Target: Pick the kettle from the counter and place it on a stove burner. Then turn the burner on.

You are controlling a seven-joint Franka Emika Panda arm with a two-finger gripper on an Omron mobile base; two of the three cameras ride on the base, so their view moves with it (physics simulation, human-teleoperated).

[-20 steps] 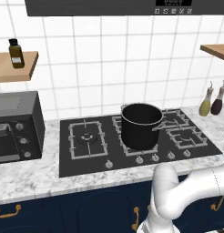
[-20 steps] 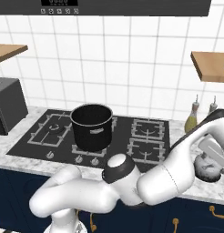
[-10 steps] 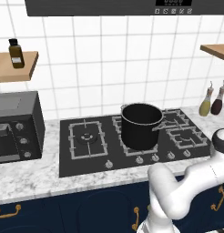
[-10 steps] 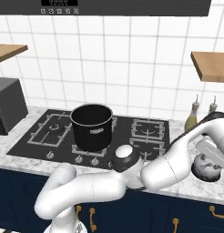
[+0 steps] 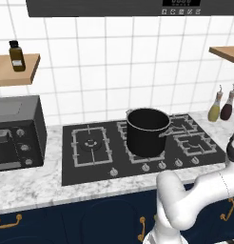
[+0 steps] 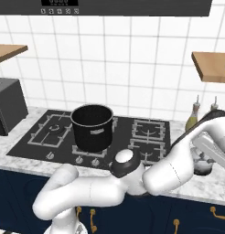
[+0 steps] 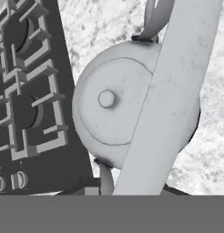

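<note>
One rounded matte-silver kettle (image 7: 118, 109) held above veined marble counter (image 7: 104, 22) beside the black hob (image 7: 27, 91), one tall black pot (image 5: 146, 131), two bottles (image 5: 220, 105), gripper jaw state cannot be told.

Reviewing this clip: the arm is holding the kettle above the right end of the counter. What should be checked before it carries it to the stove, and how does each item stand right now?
1. Kettle under the hand camera, lid knob in sight: ok.
2. Kettle lifted off the counter beside the stove, not yet on it: ok.
3. Pincer fingers astride the kettle's handle: ok; the kettle is held.
4. Pincer open or shut: cannot tell.
5. Free burner to set it on: ok; the right burners are bare, while the black pot occupies the middle one.
6. Oil bottles clear of the lift path: cannot tell; they stand close behind the kettle's end of the counter.
</note>
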